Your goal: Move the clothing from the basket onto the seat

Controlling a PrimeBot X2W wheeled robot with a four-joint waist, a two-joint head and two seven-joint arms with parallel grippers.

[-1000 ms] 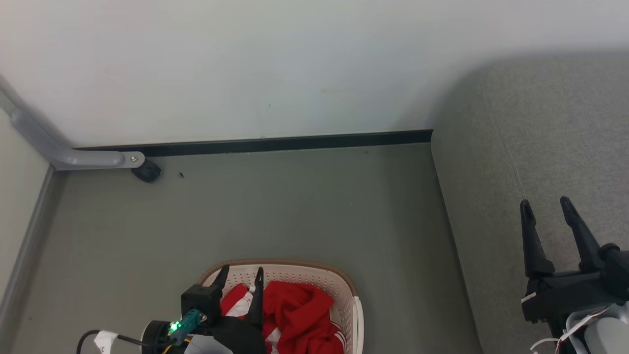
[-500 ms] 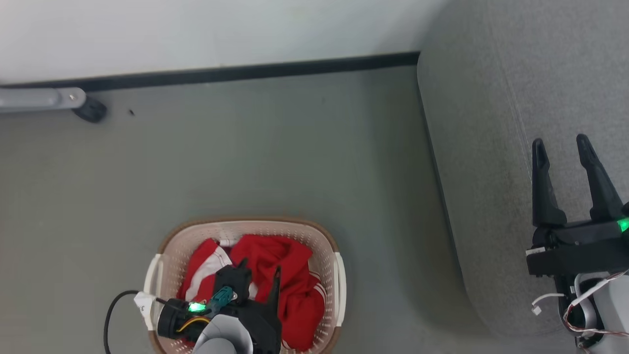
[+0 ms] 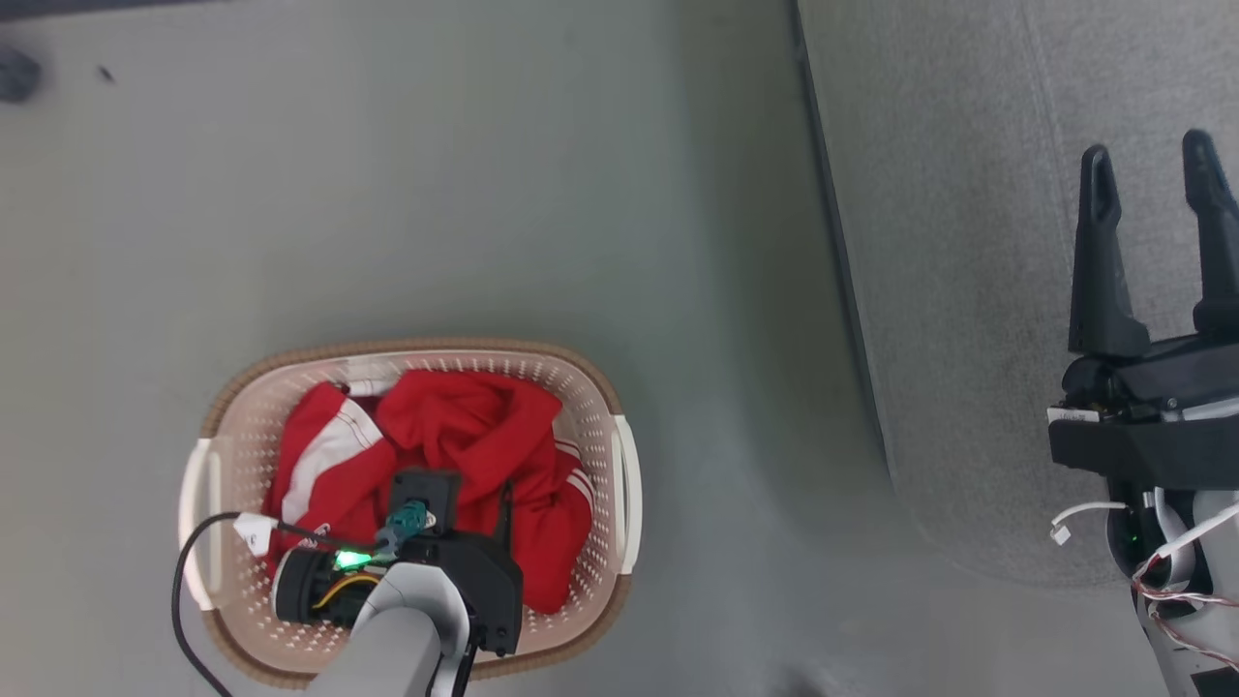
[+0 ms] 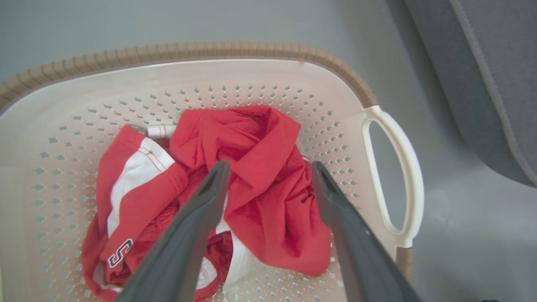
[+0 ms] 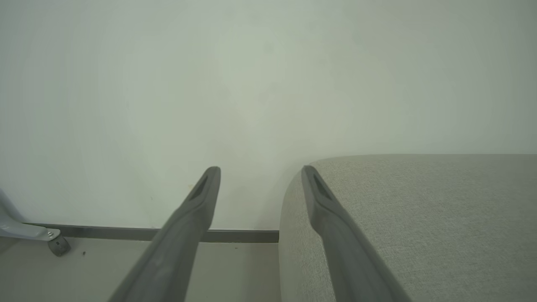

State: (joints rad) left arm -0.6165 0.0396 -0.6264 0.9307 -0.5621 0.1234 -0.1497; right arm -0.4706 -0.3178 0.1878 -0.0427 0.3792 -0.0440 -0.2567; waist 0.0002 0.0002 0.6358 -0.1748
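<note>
Both spread: left pincer (image 4: 269,167) over crumpled red, white-striped clothing (image 4: 256,138) in basket (image 4: 188,50); right pincer (image 3: 1147,150) empty.

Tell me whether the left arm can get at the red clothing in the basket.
Probably yes. The left gripper hangs open right over the clothing, the basket has no lid, and nothing lies between the gripper and the cloth.

basket (image 3: 416,346) on floor (image 3: 484,194), red clothing (image 3: 465,426) inside | left gripper (image 3: 474,503) over clothing | right gripper (image 3: 1149,150) spread, over seat (image 3: 968,194)
</note>
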